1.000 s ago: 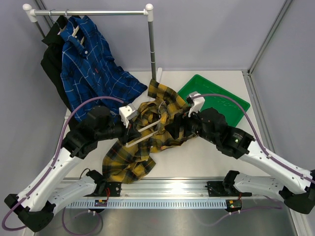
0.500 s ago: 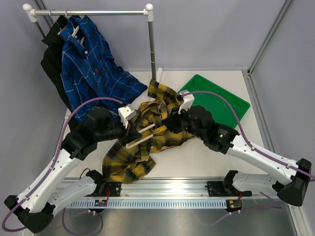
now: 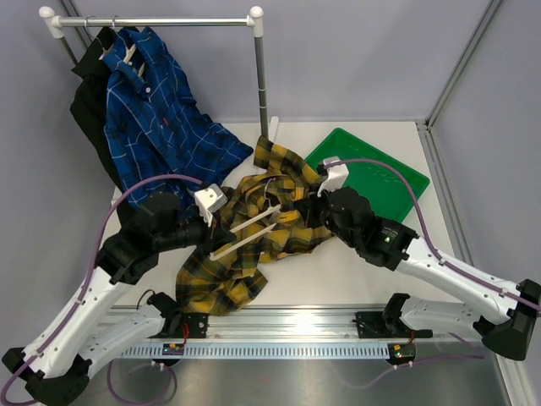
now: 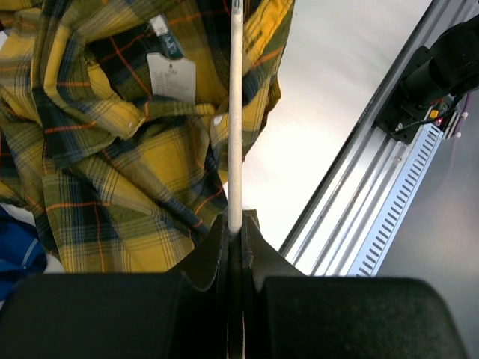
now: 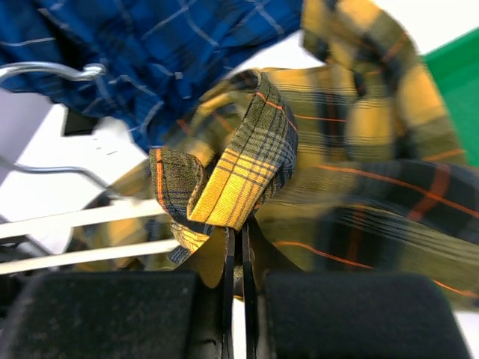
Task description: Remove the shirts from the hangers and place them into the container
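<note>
The yellow-and-grey plaid shirt (image 3: 224, 275) lies crumpled mid-table with a white hanger (image 3: 251, 229) still in it. My left gripper (image 3: 215, 241) is shut on one thin bar of that hanger (image 4: 235, 112), its jaws (image 4: 235, 226) clamped at the bar's near end above the plaid cloth (image 4: 112, 172). My right gripper (image 3: 298, 209) is shut on a raised fold of the plaid shirt (image 5: 239, 161), pinched at the jaw tips (image 5: 234, 233). The green container (image 3: 390, 180) sits just right of the shirt. A blue checked shirt (image 3: 156, 118) and a black shirt (image 3: 84, 110) hang on hangers (image 3: 127, 52).
A metal rail (image 3: 152, 21) with white caps stands at the back left on an upright post (image 3: 263, 93). The aluminium base rail (image 3: 287, 326) runs along the near edge. Grey walls close in the left, back and right.
My right gripper closed on a fold of the plaid shirt. My left gripper kept its hold on the hanger and drew slightly back to the left.
</note>
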`<state>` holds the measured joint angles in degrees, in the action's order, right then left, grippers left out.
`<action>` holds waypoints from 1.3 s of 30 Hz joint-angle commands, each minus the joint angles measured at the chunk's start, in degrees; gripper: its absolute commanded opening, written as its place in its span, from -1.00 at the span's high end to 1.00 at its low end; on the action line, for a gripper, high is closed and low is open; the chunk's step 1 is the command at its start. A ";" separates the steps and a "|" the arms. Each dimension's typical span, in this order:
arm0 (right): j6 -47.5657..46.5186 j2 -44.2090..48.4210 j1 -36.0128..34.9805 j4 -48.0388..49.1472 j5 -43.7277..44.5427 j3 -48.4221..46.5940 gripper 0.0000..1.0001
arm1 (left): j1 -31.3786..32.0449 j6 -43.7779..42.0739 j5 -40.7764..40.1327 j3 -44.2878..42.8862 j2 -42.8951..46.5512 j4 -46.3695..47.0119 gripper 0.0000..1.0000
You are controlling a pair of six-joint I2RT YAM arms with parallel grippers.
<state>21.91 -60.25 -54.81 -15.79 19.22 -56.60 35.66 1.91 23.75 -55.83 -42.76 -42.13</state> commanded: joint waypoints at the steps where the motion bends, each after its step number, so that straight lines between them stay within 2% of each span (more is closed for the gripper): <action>1: -2.22 2.41 -0.04 -2.75 9.51 0.44 1.00 | 0.02 1.16 -2.30 -1.65 3.12 -0.05 1.00; 8: -2.40 3.12 0.22 -7.32 16.36 1.14 1.00 | 0.11 2.13 -7.66 -2.26 6.63 -5.14 1.00; 13: -1.09 3.82 1.19 -8.29 17.87 2.02 1.00 | 0.02 3.27 -13.02 -3.67 8.13 -9.11 1.00; 17: -2.05 4.87 1.37 -5.23 14.00 2.63 1.00 | 0.02 3.36 -12.33 -3.49 8.49 -9.81 1.00; 21: -2.05 3.82 1.54 -7.58 17.25 1.76 1.00 | 0.02 3.10 -13.37 -5.07 9.01 -11.66 1.00; 39: -2.84 3.12 3.56 -7.32 17.08 2.02 1.00 | 0.02 2.13 -18.21 -13.77 15.08 -23.17 1.00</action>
<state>19.90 -57.19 -52.42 -23.29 32.56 -54.26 35.90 3.99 9.96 -66.00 -28.64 -66.17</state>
